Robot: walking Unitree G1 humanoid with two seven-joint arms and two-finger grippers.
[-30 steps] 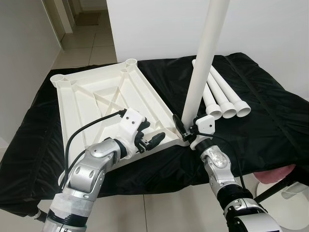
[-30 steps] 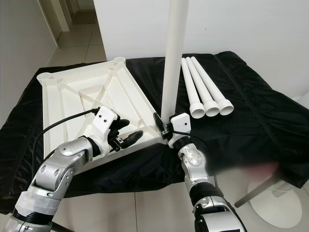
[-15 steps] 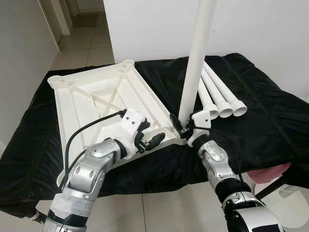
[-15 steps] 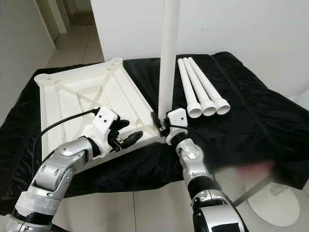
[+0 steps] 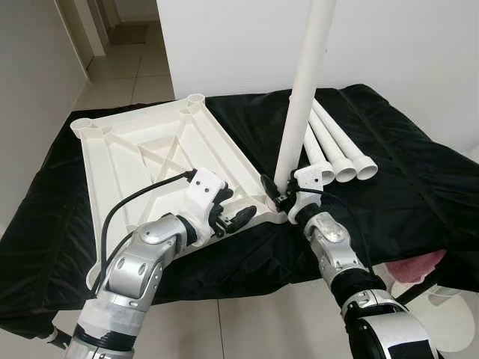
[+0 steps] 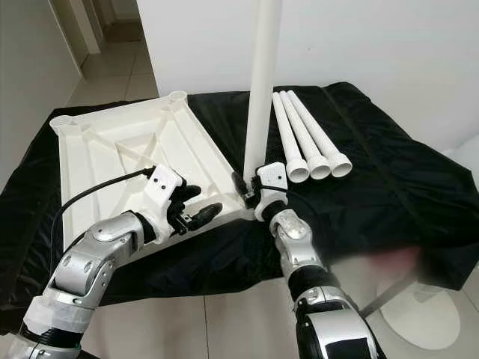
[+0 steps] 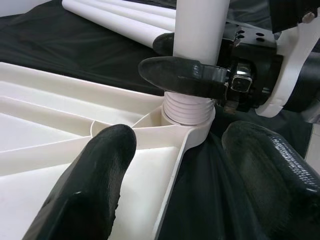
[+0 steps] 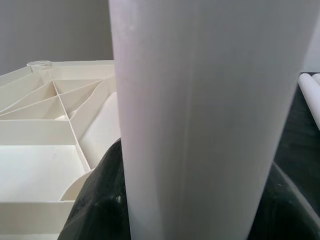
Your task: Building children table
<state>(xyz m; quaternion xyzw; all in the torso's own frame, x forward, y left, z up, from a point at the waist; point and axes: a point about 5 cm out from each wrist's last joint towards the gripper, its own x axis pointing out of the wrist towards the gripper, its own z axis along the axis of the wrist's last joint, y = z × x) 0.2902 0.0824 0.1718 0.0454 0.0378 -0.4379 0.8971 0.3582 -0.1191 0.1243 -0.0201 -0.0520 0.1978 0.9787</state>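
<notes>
1. Plainly, the move ahead turns on one relation — the white leg [image 5: 303, 90] stands nearly upright, tilted a little, with its threaded end [image 7: 187, 110] set into the corner socket [image 7: 192, 131] of the upturned table top [image 5: 150, 157]; its long axis runs up out of that near right corner, so any turning has to go about that axis.
2. The right hand [image 5: 280, 196] is the one on the leg; its black fingers [image 7: 182, 76] are pressed around the leg's base just above the thread (the right wrist view has the leg's shaft running between them); by my judgement it is holding the leg to screw it home — some threads show above the socket, so the joint looks not yet fully seated.
3. The left hand [image 5: 228, 219] sits at the near edge of the table top, just beside the same corner and to the leg's left; its fingers [image 7: 95, 195] are spread, one over the ribbed underside and the other over the black cloth [image 5: 419, 179], and they pinch nothing that I can see; it looks placed to steady the panel.
4. Three more spare legs [image 5: 337, 146] lie side by side on the cloth past the right hand, their flared ends toward the robot; the other corner sockets [image 5: 82, 125] are empty, so most of the build remains.
</notes>
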